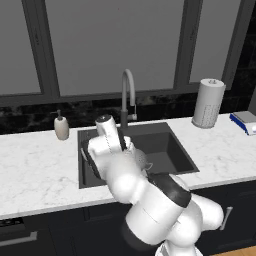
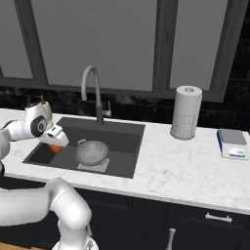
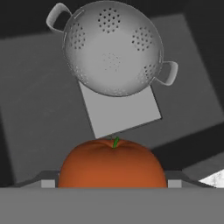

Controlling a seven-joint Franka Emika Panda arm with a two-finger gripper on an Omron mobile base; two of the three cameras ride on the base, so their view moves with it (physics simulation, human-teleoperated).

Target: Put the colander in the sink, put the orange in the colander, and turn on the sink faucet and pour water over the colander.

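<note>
The silver-grey colander sits upright on the lighter patch of the dark sink, and its rim shows behind my arm. My gripper hangs over the left part of the basin, shut on the orange. In the hand view the orange sits between the jaws at the bottom, stem up, with the colander ahead of it and apart from it. The gooseneck sink faucet stands behind the sink; no water shows at its spout.
A beige soap dispenser stands left of the sink. A paper towel roll and a flat blue-and-white device are on the marble counter to the right. Dark windows close off the back.
</note>
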